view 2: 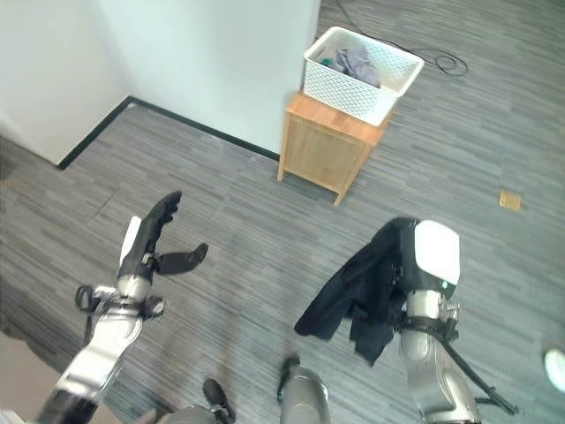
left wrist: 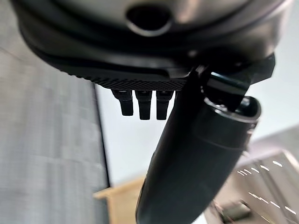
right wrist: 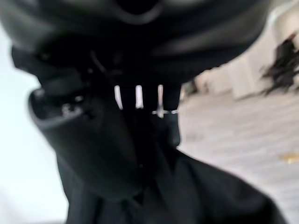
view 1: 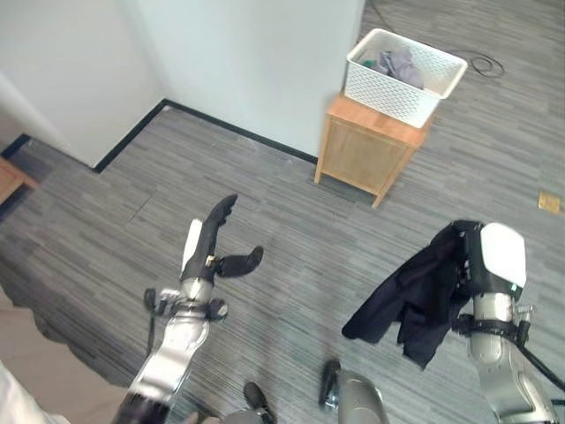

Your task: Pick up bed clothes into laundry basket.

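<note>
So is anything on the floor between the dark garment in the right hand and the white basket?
Nothing visible: bare grey floor lies between the right hand's black garment and the white lattice basket on its wooden cabinet.

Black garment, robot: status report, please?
Right hand shut on black garment, hanging. Left hand open, empty. Laundry basket ahead on wooden cabinet; floor between bare.
</note>
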Available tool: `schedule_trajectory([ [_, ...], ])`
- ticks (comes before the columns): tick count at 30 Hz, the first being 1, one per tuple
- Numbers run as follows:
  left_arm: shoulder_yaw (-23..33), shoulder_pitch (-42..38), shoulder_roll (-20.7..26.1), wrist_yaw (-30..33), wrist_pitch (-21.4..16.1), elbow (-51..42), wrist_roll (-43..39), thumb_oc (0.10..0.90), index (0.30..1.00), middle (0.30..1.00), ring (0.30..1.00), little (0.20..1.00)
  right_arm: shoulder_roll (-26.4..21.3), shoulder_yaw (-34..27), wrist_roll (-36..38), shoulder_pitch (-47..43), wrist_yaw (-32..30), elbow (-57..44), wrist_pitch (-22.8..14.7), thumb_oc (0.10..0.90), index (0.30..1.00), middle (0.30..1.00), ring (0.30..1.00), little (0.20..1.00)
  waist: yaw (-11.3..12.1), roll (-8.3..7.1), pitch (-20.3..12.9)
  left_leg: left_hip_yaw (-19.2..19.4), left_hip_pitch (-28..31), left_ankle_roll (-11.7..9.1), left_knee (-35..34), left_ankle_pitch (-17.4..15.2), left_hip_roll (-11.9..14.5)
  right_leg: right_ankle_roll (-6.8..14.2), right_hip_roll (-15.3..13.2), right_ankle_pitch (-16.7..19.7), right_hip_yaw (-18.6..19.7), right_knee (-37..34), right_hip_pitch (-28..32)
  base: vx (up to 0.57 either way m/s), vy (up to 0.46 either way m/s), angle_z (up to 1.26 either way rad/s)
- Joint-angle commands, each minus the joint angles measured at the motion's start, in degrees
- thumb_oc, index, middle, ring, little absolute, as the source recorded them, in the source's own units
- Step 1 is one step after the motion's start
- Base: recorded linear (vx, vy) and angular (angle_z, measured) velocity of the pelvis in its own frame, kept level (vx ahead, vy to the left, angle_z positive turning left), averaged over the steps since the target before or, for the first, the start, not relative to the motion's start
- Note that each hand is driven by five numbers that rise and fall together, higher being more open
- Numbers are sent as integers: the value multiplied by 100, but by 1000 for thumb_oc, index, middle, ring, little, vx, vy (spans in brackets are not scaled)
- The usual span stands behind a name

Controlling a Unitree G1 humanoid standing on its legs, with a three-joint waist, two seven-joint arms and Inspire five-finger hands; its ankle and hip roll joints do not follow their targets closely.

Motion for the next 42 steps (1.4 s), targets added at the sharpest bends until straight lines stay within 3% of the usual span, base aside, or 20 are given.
schedule_trajectory([
  [1, 288, -754, 191, -20, -451, -560, 235, 800, 900, 900, 900, 900, -271, -391, 102, -1053, -271, -200, -243, 400, 300, 300, 300, 300, 223, -51, -788, 150, -143, 20, -269, -574, -371, 635, -428, 214, -426, -694, 1148, -112, -143, -76],
  [4, 315, -833, 213, -17, -404, -373, 380, 800, 900, 900, 900, 900, -412, -228, 112, -1271, -231, -10, -182, 400, 300, 300, 300, 300, 302, -74, -796, 368, -351, -133, 306, -593, -133, 501, -186, 122, -430, -1447, 1370, -74, -261, -62],
  [5, 346, -903, 179, -55, -406, -181, 376, 800, 900, 900, 900, 900, -644, -213, 53, -1434, -158, -50, -137, 400, 300, 300, 300, 300, 316, -126, -681, 447, -707, -388, 1443, -546, 305, 329, 35, 75, -251, -1946, 1585, -22, -339, -42],
  [6, 351, -935, 172, -52, -418, -157, 377, 800, 900, 900, 900, 900, -653, -215, 57, -1460, -149, -52, -129, 400, 300, 300, 300, 300, 332, -92, -654, 444, -768, -434, 1632, -598, 430, 287, 112, 83, -241, -2008, 1609, 45, -378, -81],
  [7, 343, -996, 165, -19, -410, -71, 434, 800, 900, 900, 900, 900, -845, -175, 70, -1710, -185, -123, -142, 400, 300, 300, 300, 300, 452, -49, -509, 75, -1099, -883, 2615, 60, 877, 70, 360, -89, 1, -2328, 1869, 39, -239, -109],
  [9, 371, -1018, 139, 16, -431, -59, 441, 800, 900, 900, 900, 900, -940, -185, 93, -1796, -183, -133, -145, 400, 300, 300, 300, 300, 490, 27, -413, -284, -1288, -1075, 2960, 224, 1084, -42, 545, -138, 79, -2506, 1985, 3, -188, -122],
  [10, 383, -1009, 101, 61, -450, -16, 426, 800, 900, 900, 900, 900, -1116, -211, 106, -1933, -162, -218, -140, 400, 300, 300, 300, 300, 559, 11, -341, -759, -1642, -962, 2804, 54, 938, -54, 534, -187, 202, -2524, 2020, -17, -47, -90],
  [12, 360, -992, 56, 94, -451, 55, 392, 800, 900, 900, 900, 900, -1259, -194, 168, -2102, -184, -261, -162, 400, 300, 300, 300, 300, 646, 11, -322, -1009, -1880, -843, 2254, -155, 693, 6, 530, -167, 303, -2524, 2055, 65, 55, -55],
  [17, 382, -928, -68, 181, -429, 177, 365, 800, 900, 900, 900, 900, -1634, 135, 306, -2748, -143, -247, -231, 400, 300, 300, 300, 300, 807, 242, -472, -1504, -1846, -874, -278, 612, 284, 369, 540, -295, 567, -2524, 2382, 344, 151, -73],
  [19, 399, -824, -90, 170, -410, 148, 360, 800, 900, 900, 900, 900, -1538, 177, 243, -2673, -63, -291, -229, 400, 300, 300, 300, 300, 884, 269, -595, -1631, -1804, -778, -369, 933, 185, 436, 529, -325, 665, -2518, 2574, 543, 205, -61],
  [22, 324, -937, 36, 130, -332, 228, 416, 800, 900, 900, 900, 900, -1382, 207, 51, -2501, 63, -244, -205, 400, 300, 300, 300, 300, 971, -65, -692, -1588, -1677, -467, -96, 657, -48, 585, 162, -291, 823, -1518, 2482, 604, 151, -52],
  [24, 248, -1025, 127, 163, -272, 253, 488, 800, 900, 900, 900, 900, -1361, 219, -65, -2568, 82, -238, -149, 400, 300, 300, 300, 300, 874, -169, -646, -1552, -1404, -255, -133, 389, -254, 765, -226, 244, 881, -492, 2075, 434, 238, -8],
  [25, 206, -1139, 188, 248, -248, 264, 573, 800, 900, 900, 900, 900, -1415, 258, -116, -2771, 6, -302, -161, 400, 300, 300, 300, 300, 744, -157, -571, -1496, -1072, -82, -300, 183, -416, 961, -515, 900, 930, 506, 1599, 290, 229, 19],
  [27, 190, -1275, 243, 283, -239, 274, 574, 800, 900, 900, 900, 900, -1461, 250, -150, -2926, -14, -386, -147, 400, 300, 300, 300, 300, 676, -126, -481, -1469, -860, -19, -415, 90, -467, 1009, -639, 1042, 966, 937, 1243, 252, 150, 35],
  [29, 191, -1397, 271, 308, -265, 225, 583, 800, 900, 900, 900, 900, -1563, 115, -178, -2976, -21, -605, -141, 400, 300, 300, 300, 300, 517, 14, -360, -1512, -589, -21, -515, -9, -436, 889, -555, 658, 973, 1180, 657, 250, 69, 41],
  [33, 151, -1504, 180, 306, -375, 141, 676, 800, 900, 900, 900, 900, -1727, -174, -86, -3227, -369, -1003, -232, 400, 300, 300, 300, 300, 169, 93, -267, -1610, -208, -172, -559, -178, -430, 584, -23, 35, 948, -231, 143, 266, -112, 48],
  [34, 62, -1613, 107, 330, -424, 213, 700, 800, 900, 900, 900, 900, -1850, -179, -74, -3358, -512, -1097, -277, 400, 300, 300, 300, 300, 68, 58, -329, -1729, -80, -291, -583, -261, -415, 524, 290, 264, 1085, -1363, 115, 267, -216, 71],
  [38, -30, -1777, 37, 343, -453, 399, 717, 800, 900, 900, 900, 900, -2292, 39, -323, -3770, -583, -1131, -195, 400, 300, 300, 300, 300, 31, -51, -488, -1849, 74, -351, -344, -552, -408, 553, 322, 754, 1223, -2210, 342, 266, -211, 87],
  [41, -56, -1664, -84, 293, -569, 363, 728, 800, 900, 900, 900, 900, -2537, 448, -455, -4502, -730, -1264, -328, 400, 300, 300, 300, 300, 165, -85, -642, -1965, -67, -466, 738, -830, -351, 387, 355, 795, 1177, -2478, 850, 176, -199, 41],
  [42, -74, -1539, -104, 264, -612, 314, 666, 800, 900, 900, 900, 900, -2807, 601, -486, -4853, -759, -1276, -347, 400, 300, 300, 300, 300, 273, -87, -655, -2089, -291, -638, 1526, -656, -198, 272, 401, 627, 1055, -2524, 1090, 125, -228, -9],
])
